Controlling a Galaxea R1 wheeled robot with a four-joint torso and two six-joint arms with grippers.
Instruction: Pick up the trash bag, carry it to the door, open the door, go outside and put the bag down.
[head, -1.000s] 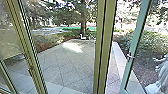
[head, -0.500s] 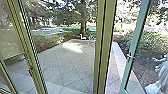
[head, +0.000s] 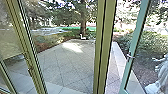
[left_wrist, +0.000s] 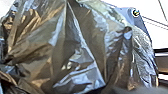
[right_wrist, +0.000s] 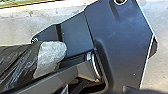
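Observation:
The trash bag (left_wrist: 77, 47), dark shiny plastic with brownish highlights and many folds, lies close in front of the camera in the left wrist view. In the right wrist view, creased dark plastic (right_wrist: 17, 65) with a pale grey patch lies beside the robot's own jointed bar. The head view looks through green-framed glass. At its right a door leaf (head: 136, 37) with a teal edge stands at an angle, bearing a metal handle (head: 130, 56). Whether either gripper holds the bag cannot be made out.
A thick green post (head: 103, 47) stands just right of centre, and another frame member (head: 31, 60) slants at the left. Beyond the glass lies a paved yard (head: 67, 65) with shrubs (head: 152, 45) and a tree. A whitish, unclear shape (head: 160, 77) shows at the right edge.

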